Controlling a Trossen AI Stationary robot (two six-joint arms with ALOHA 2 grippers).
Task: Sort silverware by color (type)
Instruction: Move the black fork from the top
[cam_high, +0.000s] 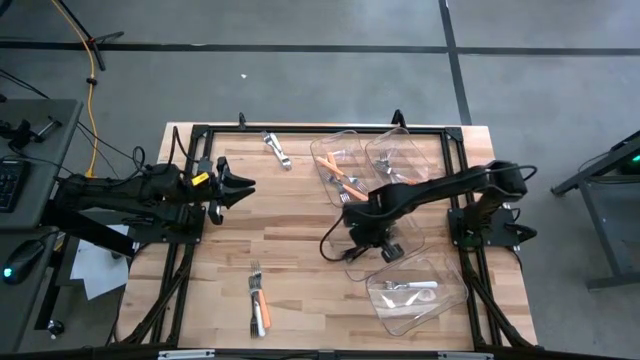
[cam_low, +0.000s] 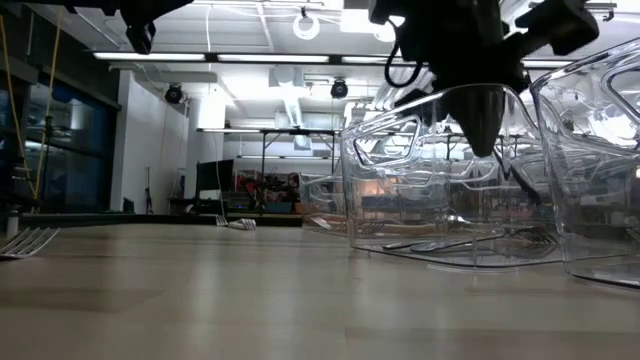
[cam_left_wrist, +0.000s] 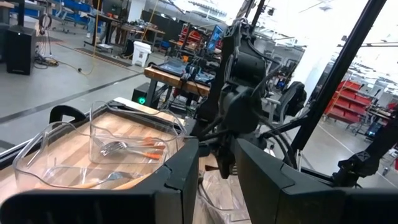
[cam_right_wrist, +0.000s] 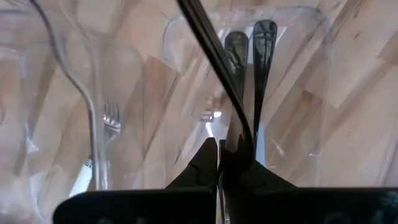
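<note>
High view: right gripper (cam_high: 372, 238) hangs mid-bench beside clear bins (cam_high: 415, 290); left gripper (cam_high: 235, 187) waits, half spread.
Right wrist view: fingers pinch a dark utensil (cam_right_wrist: 214, 59) over a bin.
Risk: it may slip, landing in the bin early.

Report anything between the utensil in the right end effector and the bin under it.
Nothing visible does. The right end effector is shut on a dark utensil directly over the open clear bin.
</note>
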